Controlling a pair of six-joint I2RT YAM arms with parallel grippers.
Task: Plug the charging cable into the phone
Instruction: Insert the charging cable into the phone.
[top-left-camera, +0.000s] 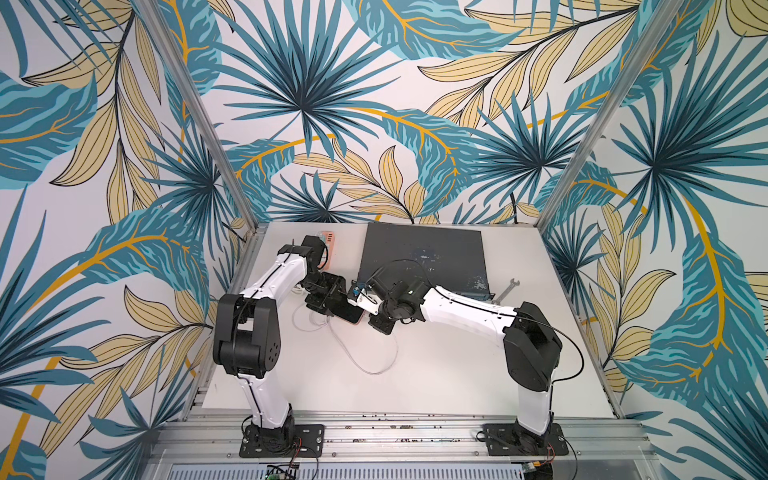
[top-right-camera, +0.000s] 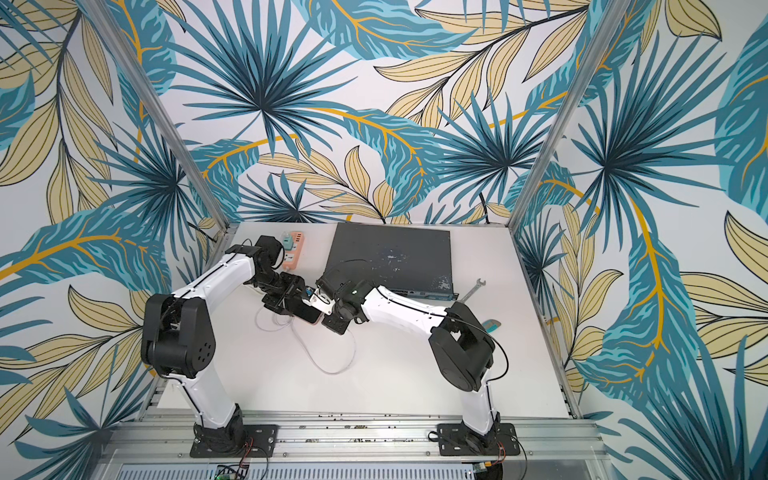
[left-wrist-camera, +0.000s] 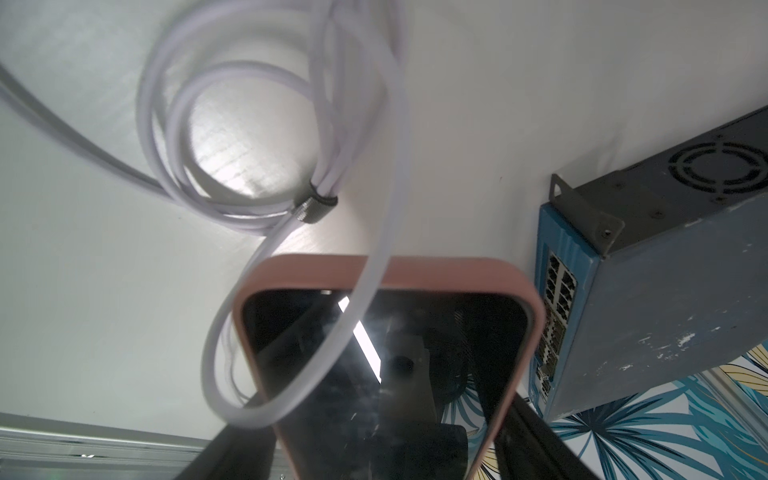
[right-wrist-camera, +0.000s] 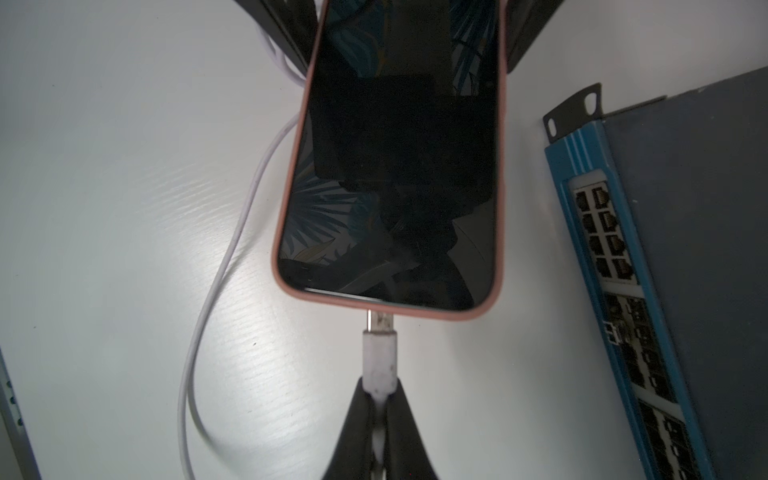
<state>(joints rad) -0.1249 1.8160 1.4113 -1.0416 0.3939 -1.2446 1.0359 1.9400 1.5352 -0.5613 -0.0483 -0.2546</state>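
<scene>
Right claw (right-wrist-camera: 380, 392), forearm stretched low, pinches the charging cable (right-wrist-camera: 379, 353) at the phone (right-wrist-camera: 395, 166); left claw (top-left-camera: 332, 305) clasps it.

Charging cable (right-wrist-camera: 379, 361) tip against phone (right-wrist-camera: 395, 166) edge

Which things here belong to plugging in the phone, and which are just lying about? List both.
In the job: phone, held by the left gripper; charging cable, its connector pinched by the right gripper at the phone's bottom edge.

Lying about: network switch, wrench, orange power strip.
</scene>
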